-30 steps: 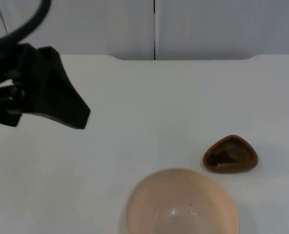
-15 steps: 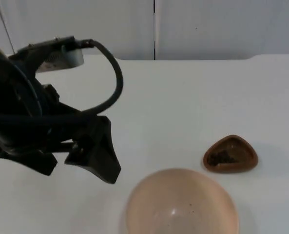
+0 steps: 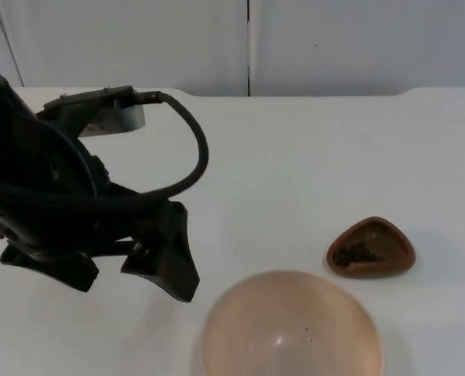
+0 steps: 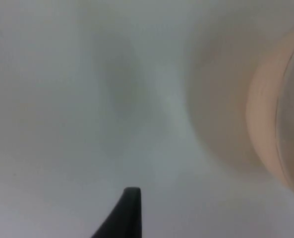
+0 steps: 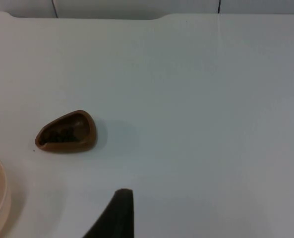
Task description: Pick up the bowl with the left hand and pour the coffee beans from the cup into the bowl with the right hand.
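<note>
1. The left gripper (image 3: 110, 270) hangs low over the white table top (image 3: 295, 157) at the near left, its two black fingers spread apart with nothing between them.
2. Just to its right sits the pale peach, round, smooth bowl (image 3: 291, 329), upright on the table at the near edge, not touched by the gripper.
3. From the left wrist view the bowl's curved outer wall (image 4: 270, 124) stands close beside the gripper, with bare table between them.
4. Right of the bowl and a little farther back rests the small brown teardrop-shaped cup (image 3: 371, 247), dark coffee beans (image 3: 356, 253) lying inside it.
5. Cup and bowl are near each other but apart.
6. From the right wrist view the cup (image 5: 67, 132) stands on open table; whether the right gripper's fingers are apart or together, I cannot tell.
7. The grey partition wall (image 3: 357, 43) closes the far edge.
</note>
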Robot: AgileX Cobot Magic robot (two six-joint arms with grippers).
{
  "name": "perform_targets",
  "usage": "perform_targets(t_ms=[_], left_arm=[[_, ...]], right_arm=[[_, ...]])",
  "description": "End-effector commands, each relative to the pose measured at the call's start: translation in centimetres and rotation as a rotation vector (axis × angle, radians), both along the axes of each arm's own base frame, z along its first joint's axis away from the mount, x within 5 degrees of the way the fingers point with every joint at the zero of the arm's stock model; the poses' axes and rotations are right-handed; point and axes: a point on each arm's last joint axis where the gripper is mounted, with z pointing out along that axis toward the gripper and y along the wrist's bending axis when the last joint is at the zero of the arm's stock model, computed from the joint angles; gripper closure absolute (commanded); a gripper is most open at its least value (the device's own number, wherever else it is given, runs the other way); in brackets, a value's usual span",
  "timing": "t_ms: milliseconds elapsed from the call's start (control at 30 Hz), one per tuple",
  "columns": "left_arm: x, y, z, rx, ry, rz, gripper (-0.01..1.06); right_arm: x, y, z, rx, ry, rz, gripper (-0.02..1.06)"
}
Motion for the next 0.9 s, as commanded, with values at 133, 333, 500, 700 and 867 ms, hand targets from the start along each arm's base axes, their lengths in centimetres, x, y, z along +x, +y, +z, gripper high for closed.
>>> perform_targets(t_ms=[133,333,500,700,867], left_arm=[[0.3,-1.0,-1.5,-0.006,0.036,0.020,0.07],[0.3,-2.7,-3.3,0.007,0.029,0.009,0.07],[0.7,-3.1,-5.3,0.019,0.067,0.056,0.07],[1.3,-3.5,-6.4,0.010,0.088,0.102,0.08],[2.0,-3.9,-6.7,-0.016,0.080,0.136,0.13]], right_arm=[[0.0,0.0,0.1,-0.004,-0.011,-0.005,-0.01],[0.0,0.0,0.1,-0.004,-0.011,-0.005,-0.01],[0.0,0.0,0.1,-0.004,-0.011,-0.005,-0.01],[0.0,0.0,0.1,-0.004,-0.011,-0.005,-0.01],[0.0,0.0,0.1,-0.006,-0.011,-0.004,-0.01]])
